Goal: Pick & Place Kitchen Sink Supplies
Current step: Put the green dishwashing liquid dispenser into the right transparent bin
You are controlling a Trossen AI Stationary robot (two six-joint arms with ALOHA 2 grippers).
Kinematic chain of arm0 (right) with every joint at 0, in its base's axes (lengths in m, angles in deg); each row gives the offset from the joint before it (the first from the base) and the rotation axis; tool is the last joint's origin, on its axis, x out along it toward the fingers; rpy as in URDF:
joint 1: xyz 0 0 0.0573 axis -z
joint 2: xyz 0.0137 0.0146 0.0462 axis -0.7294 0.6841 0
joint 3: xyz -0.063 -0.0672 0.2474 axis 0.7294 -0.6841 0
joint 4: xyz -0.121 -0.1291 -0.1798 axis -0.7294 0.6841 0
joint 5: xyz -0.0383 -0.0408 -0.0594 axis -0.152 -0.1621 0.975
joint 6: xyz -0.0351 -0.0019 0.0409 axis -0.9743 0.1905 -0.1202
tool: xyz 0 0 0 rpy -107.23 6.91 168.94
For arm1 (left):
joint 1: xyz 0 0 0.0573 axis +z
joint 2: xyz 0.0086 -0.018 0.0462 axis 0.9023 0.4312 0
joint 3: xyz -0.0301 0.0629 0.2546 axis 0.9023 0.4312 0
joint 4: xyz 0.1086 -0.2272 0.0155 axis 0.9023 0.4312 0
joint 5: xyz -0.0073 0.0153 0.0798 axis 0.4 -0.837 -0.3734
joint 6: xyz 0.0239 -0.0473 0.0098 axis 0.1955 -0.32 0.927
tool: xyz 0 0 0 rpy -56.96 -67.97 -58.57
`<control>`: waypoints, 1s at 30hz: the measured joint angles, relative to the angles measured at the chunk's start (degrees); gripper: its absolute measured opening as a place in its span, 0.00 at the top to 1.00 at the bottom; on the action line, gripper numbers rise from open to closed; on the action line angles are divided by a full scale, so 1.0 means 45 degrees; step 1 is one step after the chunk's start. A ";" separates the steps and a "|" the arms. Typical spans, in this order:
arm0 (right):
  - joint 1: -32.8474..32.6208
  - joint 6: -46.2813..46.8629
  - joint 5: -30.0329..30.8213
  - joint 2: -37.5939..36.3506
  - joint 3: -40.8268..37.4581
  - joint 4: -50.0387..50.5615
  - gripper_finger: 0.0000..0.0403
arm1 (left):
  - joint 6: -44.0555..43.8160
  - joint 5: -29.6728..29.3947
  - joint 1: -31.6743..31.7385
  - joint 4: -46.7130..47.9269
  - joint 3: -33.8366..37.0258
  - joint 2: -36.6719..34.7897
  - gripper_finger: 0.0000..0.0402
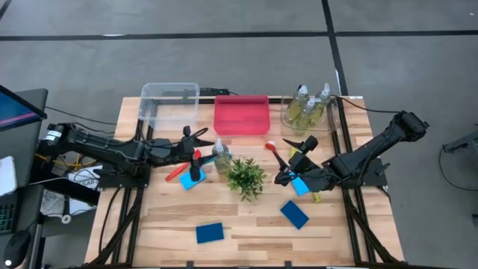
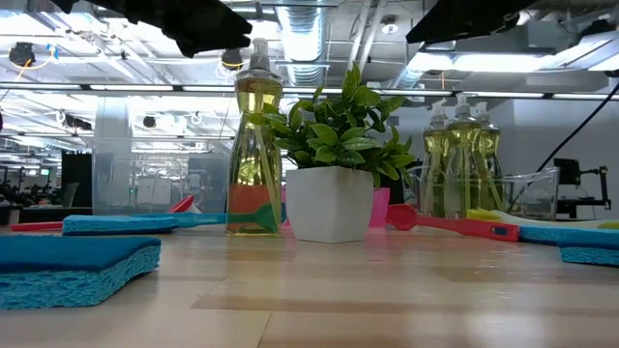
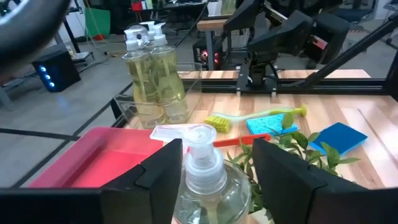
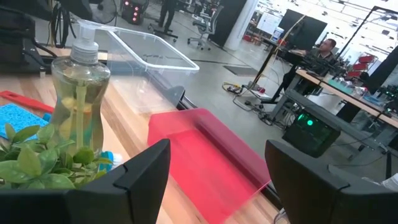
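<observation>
Soap: your clear pump bottle of yellow-green liquid (image 1: 221,155) stands upright mid-table, just beside the small leafy green plant (image 1: 246,178). Your left gripper (image 3: 214,171) is spread just short of the bottle, pump head beyond the fingertips. Your right gripper (image 1: 287,163) is spread, holding nothing, near a flat blue rectangular sponge (image 1: 300,185)

On my wooden surface (image 1: 254,224) a small leafy plant (image 1: 246,178) in a white pot (image 2: 331,203) stood near the middle. At the far edge sat a pink bin (image 1: 241,114), an empty clear bin (image 1: 169,102) beside it, and another clear bin (image 1: 334,119) toward the other corner.
</observation>
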 joint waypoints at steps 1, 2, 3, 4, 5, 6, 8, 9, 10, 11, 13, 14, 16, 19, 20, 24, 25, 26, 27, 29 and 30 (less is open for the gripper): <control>0.0000 0.0000 0.0000 0.0000 0.0000 0.0000 0.37 | 0.0000 -0.0024 0.0000 0.0004 0.0000 0.0000 0.48; 0.0000 0.0000 -0.0003 0.0000 0.0000 0.0000 0.37 | 0.0000 -0.0030 0.0000 0.0023 0.0000 0.0000 0.46; 0.0000 0.0000 0.0000 0.0000 0.0000 0.0000 0.37 | 0.0005 -0.0030 0.0000 0.0074 0.0000 0.0000 0.44; 0.0000 0.0000 0.0000 0.0000 0.0000 0.0000 0.37 | 0.0003 -0.0035 0.0000 0.0142 0.0000 0.0000 0.42; 0.0000 0.0000 -0.0001 0.0000 0.0000 0.0000 0.37 | 0.0000 -0.0030 0.0000 0.0192 0.0000 0.0005 0.40; 0.0000 0.0000 0.0000 0.0000 0.0000 0.0000 0.37 | 0.0000 -0.0030 0.0000 0.0233 0.0000 0.0005 0.38; 0.0000 0.0000 0.0000 0.0000 0.0000 0.0000 0.37 | -0.0046 -0.0030 0.0012 0.0383 0.0000 0.0005 0.34; 0.0000 0.0000 -0.0002 0.0000 0.0000 0.0000 0.37 | -0.0086 -0.0034 0.0018 0.0490 0.0000 0.0005 0.32; 0.0000 0.0000 -0.0001 0.0000 0.0000 0.0000 0.37 | -0.0213 -0.0030 0.0019 0.0621 0.0000 0.0005 0.31; 0.0000 0.0000 -0.0005 0.0000 0.0000 0.0000 0.37 | -0.0370 -0.0033 0.0019 0.0753 0.0000 0.0005 0.30; 0.0000 0.0000 -0.0005 0.0000 0.0000 0.0000 0.37 | -0.1057 -0.0028 0.0019 0.1120 0.0000 0.0005 0.28; 0.0000 0.0000 -0.0005 0.0000 0.0000 0.0000 0.37 | -0.1522 -0.0029 0.0024 0.1346 0.0000 0.0005 0.28; 0.0000 0.0000 -0.0005 0.0000 0.0000 0.0000 0.37 | -0.2292 -0.0029 0.0024 0.1853 0.0000 0.0005 0.27; 0.0000 0.0000 -0.0004 0.0000 0.0000 0.0000 0.37 | -0.2661 -0.0025 0.0024 0.2493 0.0000 0.0005 0.27; 0.0000 0.0000 -0.0005 0.0000 0.0000 0.0000 0.37 | -0.2648 -0.0025 0.0052 0.2603 0.0000 0.0005 0.27; 0.0000 0.0000 -0.0005 0.0000 0.0000 -0.0005 0.37 | -0.2234 0.0397 0.0250 0.2696 0.0000 0.0005 0.27; 0.0000 0.0000 -0.0005 0.0000 0.0000 0.0000 0.37 | -0.2213 0.0459 0.0298 0.2706 0.0000 0.0026 0.27; 0.0000 0.0000 -0.0005 0.0000 0.0000 0.0000 0.37 | -0.2205 0.0499 0.0359 0.2708 0.0000 0.0084 0.27; 0.0000 0.0000 -0.0005 0.0000 0.0000 -0.0005 0.37 | -0.2189 0.0498 0.0414 0.2733 0.0000 0.0141 0.27; 0.0000 0.0000 -0.0005 0.0000 0.0000 -0.0003 0.37 | -0.2186 0.0438 0.0580 0.2719 0.0029 0.0331 0.27; 0.0000 0.0005 -0.0008 0.0000 0.0000 -0.0002 0.37 | -0.2186 0.0445 0.0692 0.2670 0.0081 0.0463 0.27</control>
